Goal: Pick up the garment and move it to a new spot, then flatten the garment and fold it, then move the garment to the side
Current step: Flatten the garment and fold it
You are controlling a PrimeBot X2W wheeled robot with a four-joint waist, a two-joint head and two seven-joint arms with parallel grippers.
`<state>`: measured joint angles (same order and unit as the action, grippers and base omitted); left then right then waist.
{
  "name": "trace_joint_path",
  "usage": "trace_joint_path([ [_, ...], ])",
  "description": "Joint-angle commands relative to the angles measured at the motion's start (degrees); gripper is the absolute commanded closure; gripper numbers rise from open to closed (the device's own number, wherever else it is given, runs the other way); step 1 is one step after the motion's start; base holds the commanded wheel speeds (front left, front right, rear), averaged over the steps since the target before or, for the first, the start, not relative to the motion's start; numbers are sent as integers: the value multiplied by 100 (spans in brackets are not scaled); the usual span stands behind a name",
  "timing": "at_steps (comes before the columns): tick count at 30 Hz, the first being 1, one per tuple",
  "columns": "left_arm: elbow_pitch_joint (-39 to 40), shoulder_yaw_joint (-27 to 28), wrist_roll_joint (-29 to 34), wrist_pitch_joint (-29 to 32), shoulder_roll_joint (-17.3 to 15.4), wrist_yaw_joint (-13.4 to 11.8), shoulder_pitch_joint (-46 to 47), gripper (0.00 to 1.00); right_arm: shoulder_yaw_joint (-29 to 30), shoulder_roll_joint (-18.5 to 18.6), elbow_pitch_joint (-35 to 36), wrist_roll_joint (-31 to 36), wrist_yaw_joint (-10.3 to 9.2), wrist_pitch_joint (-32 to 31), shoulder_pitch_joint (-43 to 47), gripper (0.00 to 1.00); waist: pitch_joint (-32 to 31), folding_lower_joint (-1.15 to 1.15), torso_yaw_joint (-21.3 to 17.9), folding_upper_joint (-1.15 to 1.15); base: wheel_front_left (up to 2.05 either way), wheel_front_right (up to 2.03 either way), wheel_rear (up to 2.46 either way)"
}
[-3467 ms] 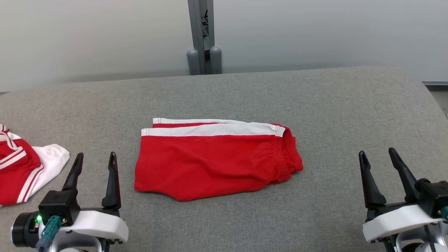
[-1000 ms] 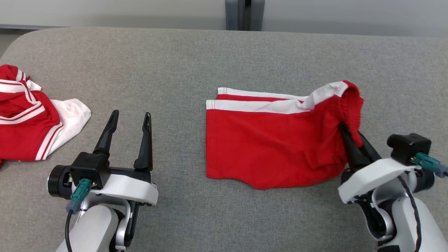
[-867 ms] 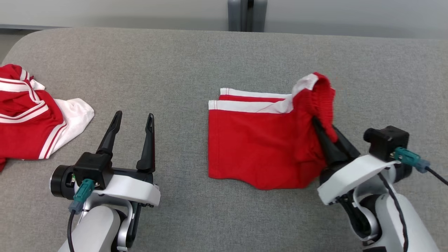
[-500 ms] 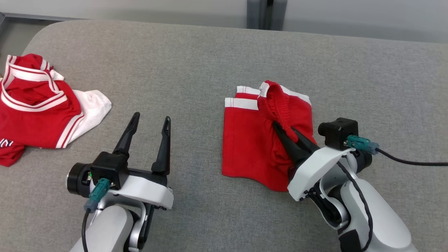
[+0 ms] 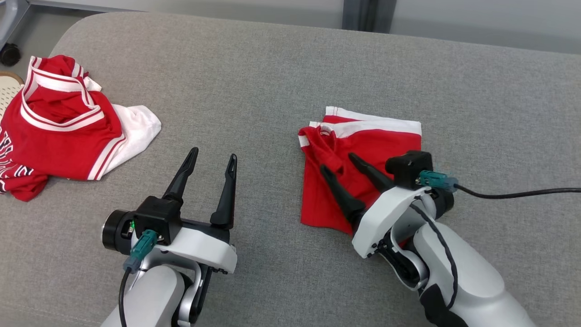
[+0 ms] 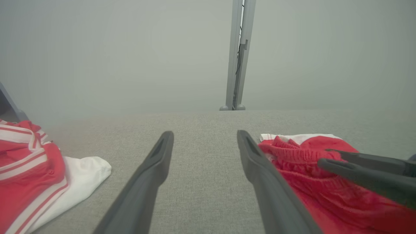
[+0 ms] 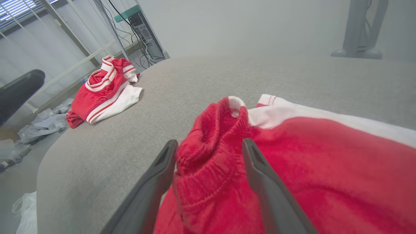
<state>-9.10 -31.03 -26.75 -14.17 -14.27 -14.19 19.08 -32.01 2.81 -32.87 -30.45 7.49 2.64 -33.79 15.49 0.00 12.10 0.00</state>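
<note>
Fold judged complete: shorts (image 5: 381, 141) doubled over. Right gripper (image 5: 337, 162) jaws spread above left edge, holding nothing. Left gripper (image 5: 213, 153) likewise spread, idle. Next: grasp shorts, shift aside

Red garment (image 5: 372, 145) with white hem bands, second red top (image 5: 59, 131) with white stripes and a white sleeve, plain grey worktop (image 5: 254, 72), my fingers (image 5: 226, 193) black, wrist shells (image 5: 199, 252) white, connectors (image 5: 434, 180) teal.
</note>
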Motion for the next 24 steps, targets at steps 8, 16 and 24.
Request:
trace_joint_path([
  [8, -49, 28, -71, 6, -61, -3, -18, 0, -256, 37, 413, 6, 2, 325, 141, 0, -121, 0, -132, 0, 0, 0, 0],
  [16, 47, 222, -108, 31, -244, -184, -93, 0, 1218, 30, 1684, 716, 2, 557, 873, 0, -288, 0, -425, 0, 0, 0, 0],
  [24, 292, 455, -160, 69, -476, -421, -295, 0, 2648, 25, 2811, 1532, 2, 330, 1722, 0, -472, 0, -699, 0, 0, 0, 0],
])
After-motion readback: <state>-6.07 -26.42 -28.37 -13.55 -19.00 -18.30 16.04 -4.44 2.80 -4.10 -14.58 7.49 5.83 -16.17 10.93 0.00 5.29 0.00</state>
